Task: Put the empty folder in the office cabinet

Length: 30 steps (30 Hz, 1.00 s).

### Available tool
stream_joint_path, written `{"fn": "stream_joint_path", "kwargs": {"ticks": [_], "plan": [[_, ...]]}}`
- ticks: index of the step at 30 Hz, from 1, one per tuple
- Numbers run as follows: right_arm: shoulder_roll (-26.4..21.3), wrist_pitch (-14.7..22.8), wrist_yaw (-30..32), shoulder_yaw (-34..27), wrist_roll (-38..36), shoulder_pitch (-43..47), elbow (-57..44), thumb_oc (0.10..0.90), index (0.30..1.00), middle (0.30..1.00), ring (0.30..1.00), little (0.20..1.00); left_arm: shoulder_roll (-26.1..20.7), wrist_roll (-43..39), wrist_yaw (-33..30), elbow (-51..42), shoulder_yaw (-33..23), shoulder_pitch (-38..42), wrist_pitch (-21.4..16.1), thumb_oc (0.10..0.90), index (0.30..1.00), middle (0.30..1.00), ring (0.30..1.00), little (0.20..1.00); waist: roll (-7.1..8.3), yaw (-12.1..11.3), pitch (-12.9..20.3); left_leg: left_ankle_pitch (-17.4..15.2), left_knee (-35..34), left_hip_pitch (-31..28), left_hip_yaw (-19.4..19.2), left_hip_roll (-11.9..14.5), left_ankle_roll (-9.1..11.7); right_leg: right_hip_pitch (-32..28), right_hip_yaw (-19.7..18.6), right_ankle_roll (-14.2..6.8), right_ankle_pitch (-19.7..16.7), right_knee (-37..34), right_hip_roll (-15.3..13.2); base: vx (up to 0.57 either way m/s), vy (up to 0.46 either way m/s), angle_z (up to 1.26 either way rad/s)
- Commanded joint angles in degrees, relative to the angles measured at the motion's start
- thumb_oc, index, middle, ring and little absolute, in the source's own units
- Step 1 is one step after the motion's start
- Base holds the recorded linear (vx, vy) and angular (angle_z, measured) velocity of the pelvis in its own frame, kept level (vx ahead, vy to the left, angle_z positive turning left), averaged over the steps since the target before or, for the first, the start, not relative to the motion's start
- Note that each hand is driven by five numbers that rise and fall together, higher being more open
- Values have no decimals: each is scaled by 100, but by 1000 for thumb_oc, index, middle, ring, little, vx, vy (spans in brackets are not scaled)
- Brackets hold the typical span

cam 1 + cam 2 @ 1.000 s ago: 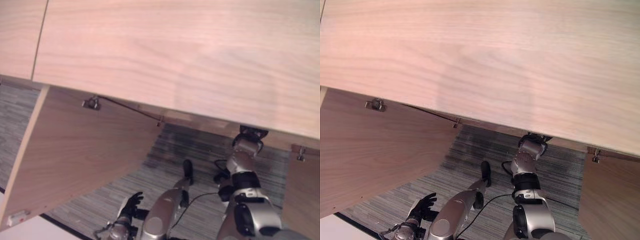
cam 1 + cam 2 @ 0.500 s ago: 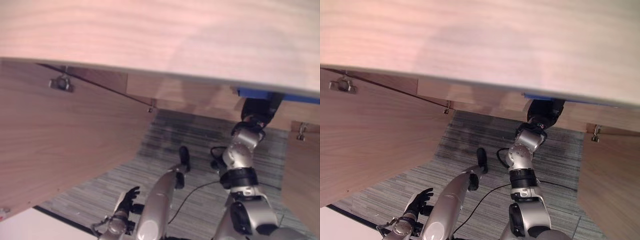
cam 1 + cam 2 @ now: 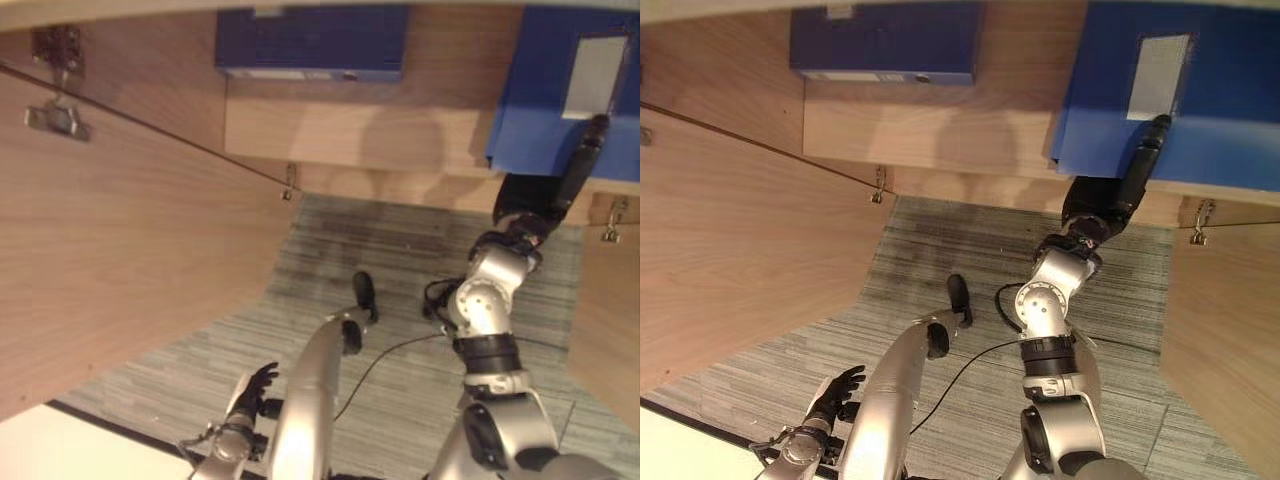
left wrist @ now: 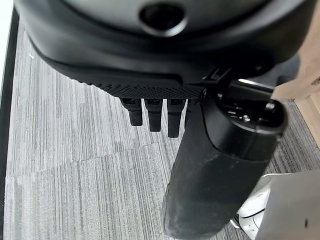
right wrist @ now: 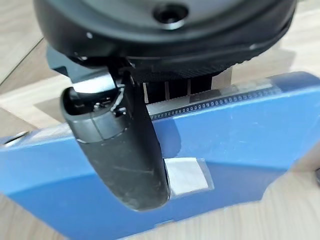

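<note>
A bright blue folder with a pale label lies about flat at the right of the cabinet's shelf. My right hand is shut on its near edge. The thumb lies across the folder's face and the fingers go under it. The same folder and right hand appear in the right eye view. My left hand hangs low over the grey carpet with relaxed fingers and holds nothing.
A darker blue folder lies flat further left in the cabinet. The cabinet's left door swings wide open towards me. The right door stands open at the right edge. Grey carpet lies below.
The camera has shifted, so the cabinet's inside and both folders now show. My right arm has stretched further towards the shelf with the blue folder. The left hand stays low.
</note>
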<state>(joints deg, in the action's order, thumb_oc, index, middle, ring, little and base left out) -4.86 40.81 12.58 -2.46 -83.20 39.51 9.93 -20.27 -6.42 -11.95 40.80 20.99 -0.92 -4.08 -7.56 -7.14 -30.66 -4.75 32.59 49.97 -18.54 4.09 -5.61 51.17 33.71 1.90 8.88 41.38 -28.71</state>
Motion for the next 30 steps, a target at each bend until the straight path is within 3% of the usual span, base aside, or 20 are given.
{"fn": "stream_joint_path", "kwargs": {"ticks": [1, 15, 21, 30], "plan": [[-482, 34, -148, -73, 806, 299, -788, 400, 300, 300, 300, 300, -687, -26, -148, -152, 90, -750, 66, 800, 900, 900, 900, 900, -21, -69, 86, -468, -314, -182, 94, 20, 403, -280, -160, -673, -595, -384, -421, -15, 15, -14], [-1630, -172, -69, 318, 890, 1945, 76, 400, 300, 300, 300, 300, -892, -25, -113, 571, -24, -358, 18, 800, 900, 900, 900, 900, 115, -230, 86, -375, -722, -517, -1, -22, 464, -455, -16, -818, -818, -603, -390, -3, 7, -5], [-1770, -166, -18, 335, 857, 2393, 390, 400, 300, 300, 300, 300, -918, 54, -144, 838, 15, -194, -17, 800, 900, 900, 900, 900, 109, -312, 86, -256, -1033, -723, 29, -53, 520, -663, 151, -897, -904, -783, -333, 18, -20, 1], [-1878, -97, 107, 319, 889, 2896, 635, 400, 300, 300, 300, 300, -961, 116, -165, 999, 66, -151, -77, 800, 900, 900, 900, 900, -30, -464, 86, -29, -1529, -1003, 67, -162, 601, -868, 313, -1008, -1020, -991, -262, 23, -41, 10]]}}
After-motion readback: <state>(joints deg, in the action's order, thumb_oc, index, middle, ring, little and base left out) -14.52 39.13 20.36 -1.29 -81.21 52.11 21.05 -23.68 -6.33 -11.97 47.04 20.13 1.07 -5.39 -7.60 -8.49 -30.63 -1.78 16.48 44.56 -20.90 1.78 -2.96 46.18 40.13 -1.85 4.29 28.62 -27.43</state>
